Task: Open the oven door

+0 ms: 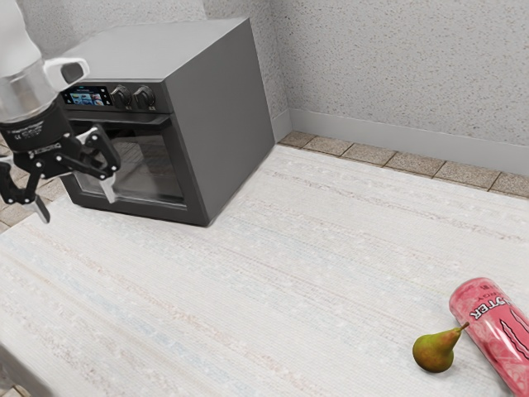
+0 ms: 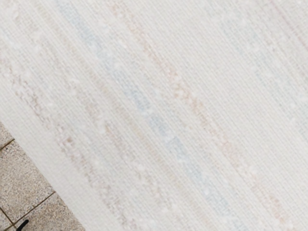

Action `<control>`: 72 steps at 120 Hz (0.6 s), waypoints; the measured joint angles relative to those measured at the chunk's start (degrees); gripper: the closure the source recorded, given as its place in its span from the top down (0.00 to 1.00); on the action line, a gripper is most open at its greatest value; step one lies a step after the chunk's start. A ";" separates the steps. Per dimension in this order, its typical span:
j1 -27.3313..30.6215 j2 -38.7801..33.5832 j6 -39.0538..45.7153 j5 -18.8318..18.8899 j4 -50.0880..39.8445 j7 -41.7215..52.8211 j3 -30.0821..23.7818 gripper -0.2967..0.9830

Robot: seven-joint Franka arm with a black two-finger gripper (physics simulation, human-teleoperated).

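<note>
Approach seems the current step: the tool, spread and empty, must next reach the handle on the closed oven door.

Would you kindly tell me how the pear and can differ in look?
The pear is green and reddish-brown; the can is pink with lettering. The pear tapers to a stem; the can is a cylinder. The pear is smaller than the can. Both rest on the table.
</note>
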 joint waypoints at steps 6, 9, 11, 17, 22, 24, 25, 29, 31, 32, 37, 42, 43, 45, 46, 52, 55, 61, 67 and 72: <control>0.02 -0.10 0.01 0.01 -0.20 -0.02 0.10 0.77; 0.18 -0.38 0.03 0.02 -0.51 -0.03 0.12 0.77; 0.31 -0.91 0.05 0.04 -1.05 -0.04 0.14 0.77; 0.57 -4.65 0.52 0.62 -4.56 -0.06 0.21 0.77; 0.70 -9.61 1.57 2.09 -9.84 -0.08 0.23 0.77; 1.12 -11.76 2.05 2.80 -12.17 -0.08 0.27 0.77; 1.59 -12.78 2.31 3.13 -13.25 -0.09 0.56 0.77; 3.24 -15.59 3.29 4.24 -16.24 -0.10 2.30 0.77; 3.83 -16.38 3.85 4.68 -17.17 -0.11 3.70 0.77; 4.07 -16.61 4.18 4.85 -17.53 -0.11 4.55 0.77; 4.84 -16.01 6.64 5.25 -18.86 -0.12 8.93 0.77; 5.86 -15.01 10.13 4.23 -19.44 -0.18 12.06 0.77; 6.28 -14.70 11.01 3.90 -19.49 -0.20 12.47 0.77; 7.03 -14.07 12.81 3.30 -19.54 -0.24 13.13 0.77; 7.36 -13.76 13.72 3.02 -19.56 -0.25 13.39 0.77; 8.54 -10.24 19.92 0.93 -18.46 -0.35 15.91 0.77; 8.84 -9.11 22.65 -0.88 -17.99 -0.39 17.05 0.77; 9.15 -7.96 27.37 -3.56 -17.52 -0.47 17.98 0.77; 11.49 -6.83 31.45 -6.10 -17.11 -0.53 16.16 0.77; 16.72 -5.74 34.18 -8.22 -16.51 -0.57 11.13 0.77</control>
